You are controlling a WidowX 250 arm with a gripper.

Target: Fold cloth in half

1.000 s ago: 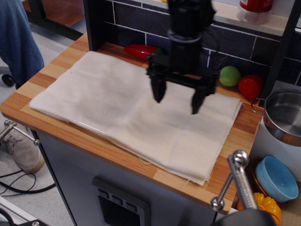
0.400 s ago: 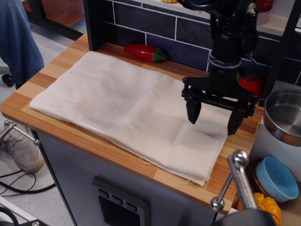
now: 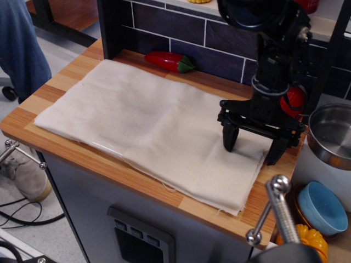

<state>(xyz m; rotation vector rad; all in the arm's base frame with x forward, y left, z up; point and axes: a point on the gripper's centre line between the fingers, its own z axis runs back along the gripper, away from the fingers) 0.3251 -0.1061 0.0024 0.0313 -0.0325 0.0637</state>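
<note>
Cream cloth [image 3: 153, 129] is spread flat across the wooden desk [image 3: 55, 90], creases faint, not yet folded. A red pepper toy [image 3: 169, 61] is seen just beyond the cloth's far edge, by the tiled wall. The gripper [image 3: 253, 147] is positioned over the cloth's right edge, fingers [image 3: 229, 138] spread apart, nothing gripped. A steel pot [image 3: 330, 133] is located right of the cloth, off the desk.

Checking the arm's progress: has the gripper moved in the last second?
Yes. The gripper went from above the cloth's middle to its right edge, nearer the pot, and lower.
</note>
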